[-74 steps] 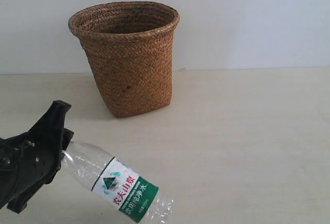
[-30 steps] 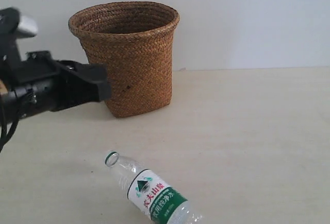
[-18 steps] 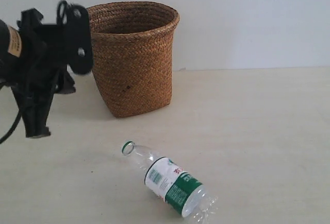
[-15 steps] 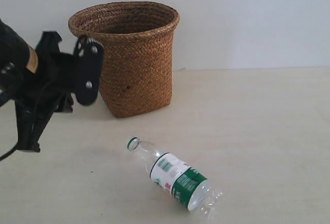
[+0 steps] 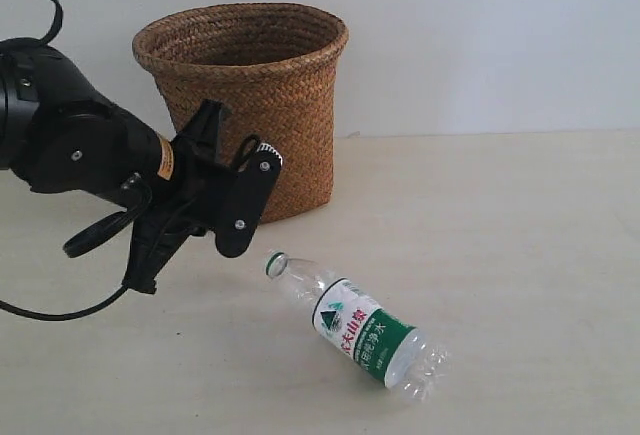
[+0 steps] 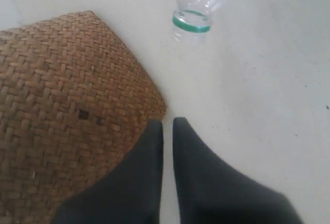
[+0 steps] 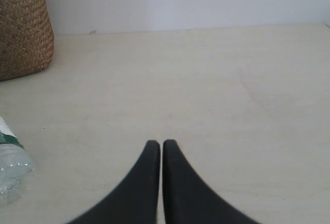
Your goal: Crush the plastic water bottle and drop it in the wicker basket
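Note:
The plastic water bottle (image 5: 362,332) lies on its side on the pale table, its open green-ringed mouth (image 5: 277,263) pointing towards my left gripper. The wicker basket (image 5: 250,105) stands upright behind it at the back. My left gripper (image 5: 234,243) hangs shut and empty just left of the bottle's mouth, a small gap away, in front of the basket's base. In the left wrist view the shut gripper (image 6: 167,122) sits beside the basket (image 6: 62,105), with the bottle neck (image 6: 192,21) beyond. My right gripper (image 7: 162,143) is shut and empty over bare table, with the bottle's base (image 7: 9,163) off to one side.
The white wall (image 5: 480,35) runs behind the table just past the basket. The basket's side (image 7: 23,28) shows at the edge of the right wrist view. A black cable (image 5: 40,310) loops under the left arm. My right arm does not show in the exterior view.
My left arm let go of the bottle's neck, rose beside the basket and has swung across towards the bottle's mouth. The bottle has rolled right and away from the front edge.

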### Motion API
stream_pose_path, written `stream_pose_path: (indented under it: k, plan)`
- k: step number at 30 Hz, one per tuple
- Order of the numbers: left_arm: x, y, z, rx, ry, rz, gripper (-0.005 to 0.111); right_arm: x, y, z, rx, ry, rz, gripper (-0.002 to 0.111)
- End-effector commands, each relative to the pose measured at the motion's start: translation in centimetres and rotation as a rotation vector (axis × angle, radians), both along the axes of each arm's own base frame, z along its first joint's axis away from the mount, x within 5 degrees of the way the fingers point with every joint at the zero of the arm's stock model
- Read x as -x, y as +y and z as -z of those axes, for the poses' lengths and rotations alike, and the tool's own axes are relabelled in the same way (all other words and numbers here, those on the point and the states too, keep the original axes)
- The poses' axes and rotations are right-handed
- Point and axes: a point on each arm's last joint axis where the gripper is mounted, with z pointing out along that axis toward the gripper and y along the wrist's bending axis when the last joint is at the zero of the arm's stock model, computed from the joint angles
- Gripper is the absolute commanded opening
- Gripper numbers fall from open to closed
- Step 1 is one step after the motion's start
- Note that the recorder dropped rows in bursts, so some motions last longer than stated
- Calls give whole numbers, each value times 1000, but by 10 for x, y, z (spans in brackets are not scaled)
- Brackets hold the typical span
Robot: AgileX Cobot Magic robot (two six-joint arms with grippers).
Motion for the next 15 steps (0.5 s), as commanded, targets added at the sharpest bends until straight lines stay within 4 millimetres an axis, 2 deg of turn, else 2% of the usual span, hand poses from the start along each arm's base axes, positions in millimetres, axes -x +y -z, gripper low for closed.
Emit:
stream_pose_path:
  k: [1,8,15]
  plan:
    - [-7,-6,9,-11,-6,37,4,0,0,-1,-1,-9,2,0]
    - [-21,-20,18,69,19,1,4,0,0,-1,-1,-9,2,0]
    - [-21,-21,18,68,42,-22,5,0,0,-1,-1,-9,2,0]
